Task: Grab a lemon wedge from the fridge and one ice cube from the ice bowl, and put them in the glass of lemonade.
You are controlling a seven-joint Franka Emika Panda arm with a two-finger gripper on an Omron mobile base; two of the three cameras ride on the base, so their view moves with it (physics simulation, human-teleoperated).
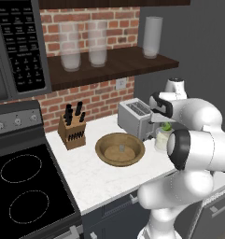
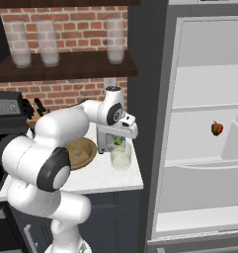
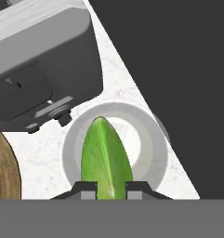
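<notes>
**A:** So where's the lemon wedge (image 3: 105, 160) right now?

**B:** Pinched between the gripper (image 3: 110, 189) fingertips, jaws clamped tight on it. In the hand view it hangs right over the mouth of the glass of lemonade (image 3: 153, 153), pointy end just reaching the inner edge of the rim.

**A:** And the glass sits where?

**B:** Near the counter (image 1: 90, 179) right edge, close to the front corner, just beside the open fridge (image 2: 199, 123). The toaster (image 1: 135, 116) stands right behind it toward the back wall, really close. It looms large in the hand view next to the glass.

**A:** Anything else crowding in?

**B:** The ice bowl (image 1: 120, 149) sits just left of the glass, mid counter, with an ice cube (image 1: 122, 148) in the middle. A knife block (image 1: 72, 128) stands further left near the stove (image 1: 25, 186). Three tall frosted glasses (image 1: 97, 44) are up on the shelf, and a small red fruit (image 2: 217, 128) sits on a fridge shelf. The arm's own elbow covers a small part of the glass from the left base view.
</notes>
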